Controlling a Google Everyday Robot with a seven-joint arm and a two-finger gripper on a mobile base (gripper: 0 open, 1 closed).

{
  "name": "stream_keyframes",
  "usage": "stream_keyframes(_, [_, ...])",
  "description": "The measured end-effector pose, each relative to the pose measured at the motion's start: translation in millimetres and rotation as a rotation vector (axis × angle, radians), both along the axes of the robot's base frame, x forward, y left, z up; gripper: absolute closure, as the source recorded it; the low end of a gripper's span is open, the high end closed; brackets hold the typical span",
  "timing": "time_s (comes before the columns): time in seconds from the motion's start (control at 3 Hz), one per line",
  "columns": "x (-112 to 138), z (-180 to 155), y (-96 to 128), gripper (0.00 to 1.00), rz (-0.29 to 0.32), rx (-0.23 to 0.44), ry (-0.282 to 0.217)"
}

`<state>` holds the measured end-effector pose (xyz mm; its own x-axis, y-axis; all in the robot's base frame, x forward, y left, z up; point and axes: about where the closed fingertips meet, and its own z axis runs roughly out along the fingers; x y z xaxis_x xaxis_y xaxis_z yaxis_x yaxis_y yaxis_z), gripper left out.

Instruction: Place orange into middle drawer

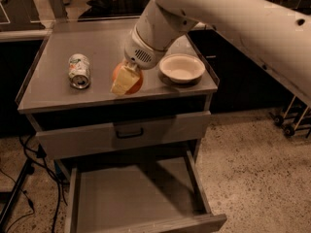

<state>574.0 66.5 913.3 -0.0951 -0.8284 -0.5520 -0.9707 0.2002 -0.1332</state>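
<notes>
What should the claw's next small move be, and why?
Probably move the claw, shut on the round smooth orange fruit, toward the camera past the front edge of the grey cabinet top. The fruit is over that top, while the wide shallow grey metal drawer stands open below, nearer the camera.

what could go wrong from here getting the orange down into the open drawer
1. The gripper holds the orange above the tabletop's front edge; the round fruit could slip from the fingers and roll onto the floor.
2. The open middle drawer sits low, below the closed drawer front; lowering too close in could knock the orange against it.
3. The can lies on its side nearby, and a sideways swing may send it rolling.
</notes>
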Motion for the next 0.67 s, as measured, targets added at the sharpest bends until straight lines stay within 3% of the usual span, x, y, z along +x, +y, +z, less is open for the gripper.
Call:
stream_keyframes(0.33, [-10,-29,-7,1.0,-0.005,-0.027,0.067])
stream_keyframes(0.67, [-38,-63,-24,1.0,-0.042,-0.034,0.145])
